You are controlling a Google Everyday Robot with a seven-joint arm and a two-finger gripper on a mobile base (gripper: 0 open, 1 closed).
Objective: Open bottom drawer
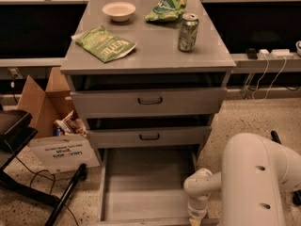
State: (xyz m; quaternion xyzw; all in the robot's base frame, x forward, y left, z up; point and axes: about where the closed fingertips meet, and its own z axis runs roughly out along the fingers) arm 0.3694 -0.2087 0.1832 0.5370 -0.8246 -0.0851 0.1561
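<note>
The bottom drawer [146, 192] of the grey cabinet stands pulled far out toward me, and its long shallow grey tray is open to view and holds nothing. Its front panel lies along the bottom edge of the view and its handle is hidden. My gripper [195, 217] hangs below the white arm's wrist [201, 188] at the drawer's front right corner and is cut off by the bottom of the view.
The mid-height drawer [149, 136] and the tall top drawer [149, 100] sit slightly ajar above. On the cabinet top are a white bowl [118, 10], two green chip bags [104, 43], [166, 7] and a green can [188, 32]. A cardboard box [44, 102] and a dark stand stand to the left.
</note>
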